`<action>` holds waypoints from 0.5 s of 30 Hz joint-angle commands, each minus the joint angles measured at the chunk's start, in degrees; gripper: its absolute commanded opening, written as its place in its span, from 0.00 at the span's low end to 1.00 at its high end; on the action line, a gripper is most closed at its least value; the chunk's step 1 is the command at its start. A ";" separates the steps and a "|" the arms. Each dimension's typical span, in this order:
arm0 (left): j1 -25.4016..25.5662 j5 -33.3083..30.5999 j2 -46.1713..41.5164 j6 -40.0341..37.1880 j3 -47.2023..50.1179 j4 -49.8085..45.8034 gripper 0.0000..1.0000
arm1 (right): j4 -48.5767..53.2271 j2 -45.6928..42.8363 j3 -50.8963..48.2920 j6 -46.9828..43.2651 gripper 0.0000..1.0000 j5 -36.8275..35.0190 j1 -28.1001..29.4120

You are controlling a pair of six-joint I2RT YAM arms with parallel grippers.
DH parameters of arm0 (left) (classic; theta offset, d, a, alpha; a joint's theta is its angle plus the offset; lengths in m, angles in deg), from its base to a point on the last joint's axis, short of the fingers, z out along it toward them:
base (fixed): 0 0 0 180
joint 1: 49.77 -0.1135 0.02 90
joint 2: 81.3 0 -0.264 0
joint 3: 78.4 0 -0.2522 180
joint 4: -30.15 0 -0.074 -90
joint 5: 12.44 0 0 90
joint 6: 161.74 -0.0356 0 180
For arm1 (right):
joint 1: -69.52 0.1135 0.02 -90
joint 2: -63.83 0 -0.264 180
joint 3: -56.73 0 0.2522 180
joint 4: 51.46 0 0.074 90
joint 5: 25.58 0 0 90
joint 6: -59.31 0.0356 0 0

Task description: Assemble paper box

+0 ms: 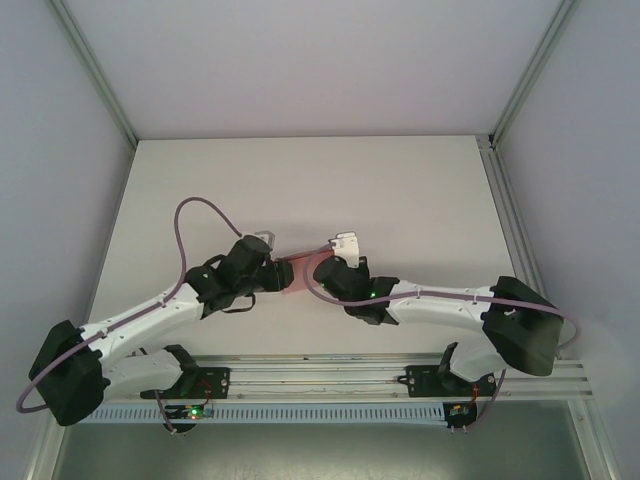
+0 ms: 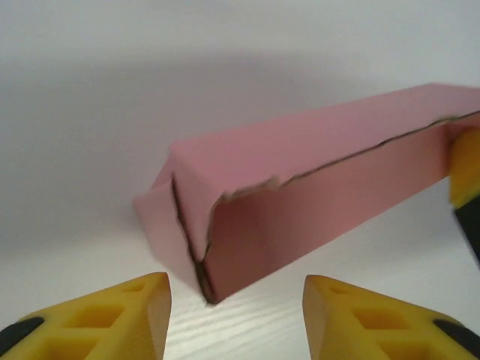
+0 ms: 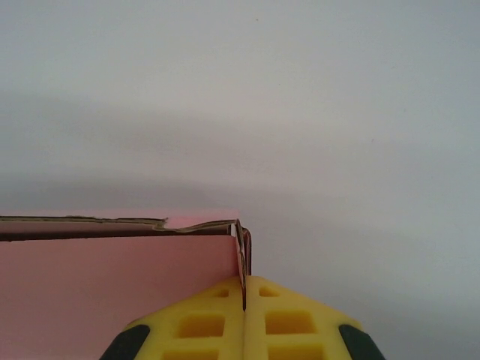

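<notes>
The paper box [image 2: 300, 195] is a long, low pink box with ragged seams, held up above the white table [image 1: 300, 190] between the two arms [image 1: 298, 276]. My left gripper [image 2: 236, 315] is open, its yellow fingers [image 2: 127, 315] spread just short of the box's near corner, touching nothing. My right gripper [image 3: 244, 300] is shut on the box's end wall, the thin card edge pinched between the yellow fingertips [image 3: 210, 319]. In the right wrist view the pink box [image 3: 112, 292] stretches off to the left. The right gripper's yellow finger [image 2: 465, 172] shows at the box's far end in the left wrist view.
Grey enclosure walls [image 1: 60, 150] and an aluminium frame post [image 1: 500, 180] bound the table. A metal rail [image 1: 330, 375] with the arm bases runs along the near edge. A purple cable [image 1: 190, 220] loops above the left arm.
</notes>
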 commanded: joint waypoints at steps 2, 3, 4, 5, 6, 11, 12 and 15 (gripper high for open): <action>0.55 0.87 -2.24 4.91 -2.02 -6.71 0.78 | 9.04 2.88 -0.90 1.76 0.00 3.70 1.04; 0.58 1.08 -2.83 5.65 -2.20 -6.40 0.80 | 9.01 2.85 -0.81 1.61 0.00 3.91 1.08; 0.59 1.38 -3.56 6.67 -2.20 -6.00 0.86 | 9.02 2.96 -0.79 1.52 0.00 3.92 1.17; 0.58 1.27 -4.39 8.06 -2.17 -5.68 0.98 | 9.03 3.02 -0.75 1.41 0.00 3.87 1.26; 0.56 0.76 -5.55 9.74 -1.87 -5.03 1.00 | 9.11 3.20 -0.61 1.33 0.00 3.88 1.26; -3.89 -1.77 -11.47 19.89 -0.60 -4.07 1.00 | 9.66 4.15 0.21 0.97 0.00 4.31 1.39; -5.87 -1.09 -12.90 22.72 0.26 -3.27 1.00 | 9.61 4.19 0.26 0.95 0.00 4.33 1.43; -11.40 3.48 -15.26 27.69 4.48 4.68 1.00 | 9.75 4.31 0.63 0.58 0.00 4.57 1.52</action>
